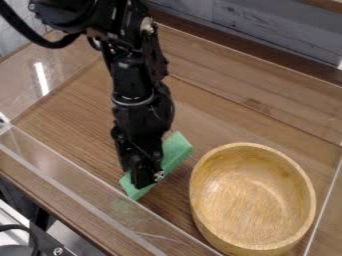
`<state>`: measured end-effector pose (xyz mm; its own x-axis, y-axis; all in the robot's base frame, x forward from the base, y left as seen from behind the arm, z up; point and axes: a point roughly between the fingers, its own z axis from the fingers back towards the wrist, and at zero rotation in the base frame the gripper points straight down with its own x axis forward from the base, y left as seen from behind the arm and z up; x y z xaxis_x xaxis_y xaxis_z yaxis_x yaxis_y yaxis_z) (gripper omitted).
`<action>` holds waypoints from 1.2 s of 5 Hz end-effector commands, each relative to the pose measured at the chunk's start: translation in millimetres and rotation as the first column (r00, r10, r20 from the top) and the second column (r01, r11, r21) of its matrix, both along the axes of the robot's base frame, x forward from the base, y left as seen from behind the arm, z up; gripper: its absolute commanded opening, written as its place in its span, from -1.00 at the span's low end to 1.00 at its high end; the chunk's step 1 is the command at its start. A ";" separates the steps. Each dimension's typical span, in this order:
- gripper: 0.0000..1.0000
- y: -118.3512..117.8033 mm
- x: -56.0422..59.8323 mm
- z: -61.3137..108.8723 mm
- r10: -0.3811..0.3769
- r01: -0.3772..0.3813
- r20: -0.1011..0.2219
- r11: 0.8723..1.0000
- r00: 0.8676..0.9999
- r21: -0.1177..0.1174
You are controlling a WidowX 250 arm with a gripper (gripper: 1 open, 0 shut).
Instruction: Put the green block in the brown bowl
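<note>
Green block in fingers — brown bowl beside.

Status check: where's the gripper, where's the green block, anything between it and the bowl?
Gripper shut on green block, pointing down. Block just left of brown bowl, not yet in it. Nothing between block and bowl.

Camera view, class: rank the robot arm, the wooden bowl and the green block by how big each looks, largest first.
1. Robot arm
2. Wooden bowl
3. Green block, partly hidden by the gripper
</note>
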<state>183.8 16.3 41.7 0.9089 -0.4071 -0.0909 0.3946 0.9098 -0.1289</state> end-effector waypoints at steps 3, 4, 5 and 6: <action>-1.00 9.1 8.6 23.0 0.025 -0.025 0.026 1.000 0.999 0.002; -1.00 11.0 10.8 28.5 0.029 -0.029 0.031 1.000 0.999 0.000; -1.00 12.9 13.3 34.3 0.032 -0.032 0.038 0.999 0.999 -0.001; -1.00 14.0 15.8 39.6 0.035 -0.035 0.046 0.999 0.998 -0.002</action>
